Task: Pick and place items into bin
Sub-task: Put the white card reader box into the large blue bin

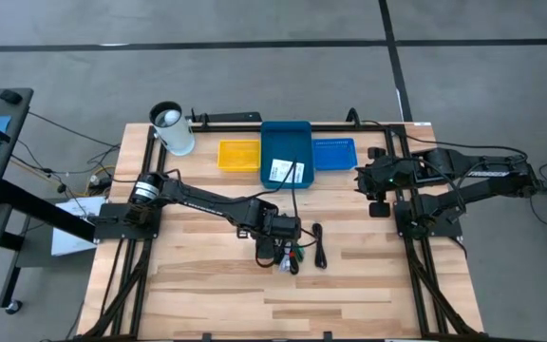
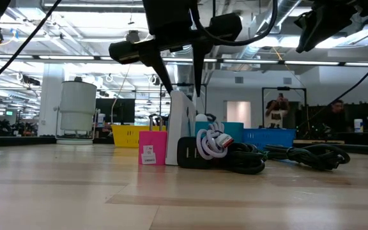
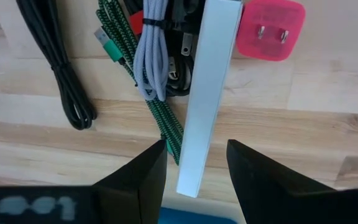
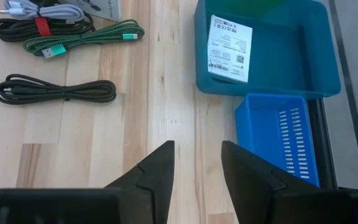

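My left gripper is open and points down over the pile of items at the table's middle. Its fingers stand on either side of a white flat box that stands on its long edge, with a gap showing on each side. Beside the box lie a pink plug cube, a coiled grey cable, a green braided cable and a black cable. A white printed card lies in the teal bin. My right gripper is open, waiting above the table's right side.
A yellow tray and a blue tray flank the teal bin at the far edge. A white cylinder stands at the far left. A separate black cable lies right of the pile. Bare wood spreads along the near side.
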`<act>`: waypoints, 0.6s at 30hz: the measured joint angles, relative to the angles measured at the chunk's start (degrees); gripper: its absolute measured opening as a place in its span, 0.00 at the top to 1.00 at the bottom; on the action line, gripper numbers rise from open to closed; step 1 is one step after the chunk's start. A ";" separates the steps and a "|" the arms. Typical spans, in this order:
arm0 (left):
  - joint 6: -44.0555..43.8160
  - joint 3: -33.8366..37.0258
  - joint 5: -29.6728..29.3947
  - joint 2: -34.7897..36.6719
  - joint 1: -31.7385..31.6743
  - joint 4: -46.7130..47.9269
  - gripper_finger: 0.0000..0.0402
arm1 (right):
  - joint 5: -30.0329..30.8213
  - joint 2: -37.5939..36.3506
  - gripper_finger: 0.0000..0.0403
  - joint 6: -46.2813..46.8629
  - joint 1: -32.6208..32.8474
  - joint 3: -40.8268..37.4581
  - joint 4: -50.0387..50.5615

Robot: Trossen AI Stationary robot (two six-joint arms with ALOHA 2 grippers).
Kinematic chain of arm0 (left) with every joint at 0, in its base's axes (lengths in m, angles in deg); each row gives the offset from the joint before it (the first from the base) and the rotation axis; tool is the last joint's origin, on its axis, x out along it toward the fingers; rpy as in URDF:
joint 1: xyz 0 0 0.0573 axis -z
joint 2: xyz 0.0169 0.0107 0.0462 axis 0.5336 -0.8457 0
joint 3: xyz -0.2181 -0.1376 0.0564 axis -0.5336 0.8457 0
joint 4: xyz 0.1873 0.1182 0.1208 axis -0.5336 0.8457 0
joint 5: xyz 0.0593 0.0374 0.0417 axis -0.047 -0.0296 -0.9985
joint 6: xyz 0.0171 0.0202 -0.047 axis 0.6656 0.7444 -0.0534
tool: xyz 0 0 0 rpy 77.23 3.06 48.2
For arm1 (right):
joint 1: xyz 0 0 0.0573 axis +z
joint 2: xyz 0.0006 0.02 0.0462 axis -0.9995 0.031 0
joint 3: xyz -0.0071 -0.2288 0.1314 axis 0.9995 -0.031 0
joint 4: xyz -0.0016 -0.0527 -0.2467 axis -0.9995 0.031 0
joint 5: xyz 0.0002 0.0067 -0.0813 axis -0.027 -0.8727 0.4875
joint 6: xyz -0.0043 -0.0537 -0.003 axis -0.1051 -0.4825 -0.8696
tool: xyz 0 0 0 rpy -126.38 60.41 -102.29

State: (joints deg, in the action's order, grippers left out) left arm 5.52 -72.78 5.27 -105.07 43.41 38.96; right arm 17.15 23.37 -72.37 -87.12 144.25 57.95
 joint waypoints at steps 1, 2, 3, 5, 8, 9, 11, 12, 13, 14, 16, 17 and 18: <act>0.07 0.00 -0.13 0.00 0.00 0.01 0.60 | -0.04 0.00 0.68 -0.05 0.00 0.00 0.00; 0.08 0.00 -0.12 0.00 0.00 0.04 0.60 | -0.08 0.00 0.68 -0.05 0.00 0.00 0.00; 0.13 0.00 -0.11 0.00 0.00 0.04 0.60 | -0.08 0.00 0.68 -0.04 -0.01 0.00 -0.01; 0.43 0.00 -0.11 0.00 0.00 -0.01 0.60 | -0.08 0.00 0.68 -0.05 0.00 0.00 0.00; 0.50 0.00 -0.11 0.00 0.00 -0.01 0.60 | -0.08 0.00 0.68 -0.03 -0.02 0.00 -0.01; 0.50 0.00 -0.11 0.00 0.00 -0.03 0.60 | -0.08 0.00 0.68 -0.03 0.00 0.00 -0.02; 0.50 0.00 0.20 0.00 0.00 -0.03 0.60 | -0.08 0.00 0.68 -0.03 0.00 0.00 0.00; 0.50 0.00 0.46 0.00 0.00 -0.03 0.60 | -0.10 0.00 0.68 -0.03 -0.01 0.00 0.00; 0.52 0.00 0.66 0.00 0.00 -0.04 0.60 | -0.10 0.00 0.68 -0.03 0.00 0.00 0.00; 0.52 0.00 0.94 0.00 0.00 -0.06 0.60 | -0.10 0.00 0.68 -0.03 0.00 0.00 0.00; 1.08 -0.01 1.07 -0.30 0.00 -0.17 0.60 | -0.10 0.00 0.68 -0.01 0.00 0.00 0.00; 1.37 -0.04 0.92 -0.59 0.00 -0.50 0.60 | -0.10 0.00 0.68 -0.01 -0.02 0.00 -0.01; 1.39 -0.04 0.67 -0.87 0.00 -0.54 0.60 | -0.11 0.00 0.68 -0.01 -0.01 0.00 -0.02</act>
State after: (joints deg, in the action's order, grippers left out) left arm 6.91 -72.82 5.94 -105.94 43.41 38.42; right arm 17.04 23.37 -72.38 -87.13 144.25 57.93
